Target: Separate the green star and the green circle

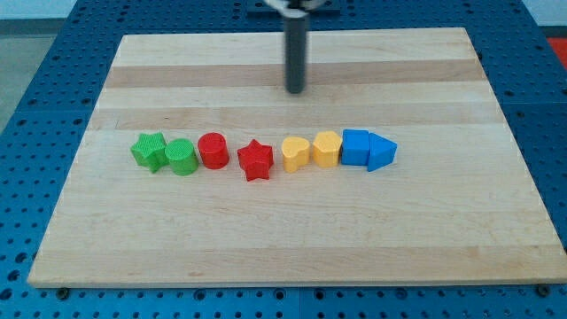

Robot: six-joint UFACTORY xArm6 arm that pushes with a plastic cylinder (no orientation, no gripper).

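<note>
The green star (pixel 149 151) lies at the left end of a row of blocks across the middle of the wooden board (pixel 292 239). The green circle (pixel 182 157) touches it on its right. My tip (pixel 294 90) stands on the board well above the row, toward the view's top, above the red star and yellow blocks, far up and right of both green blocks. It touches no block.
Right of the green circle the row goes on: a red circle (pixel 213 150), a red star (pixel 255 159), a yellow heart (pixel 295 153), a yellow hexagon (pixel 326 149), a blue cube (pixel 355 147) and a blue triangle (pixel 382 152).
</note>
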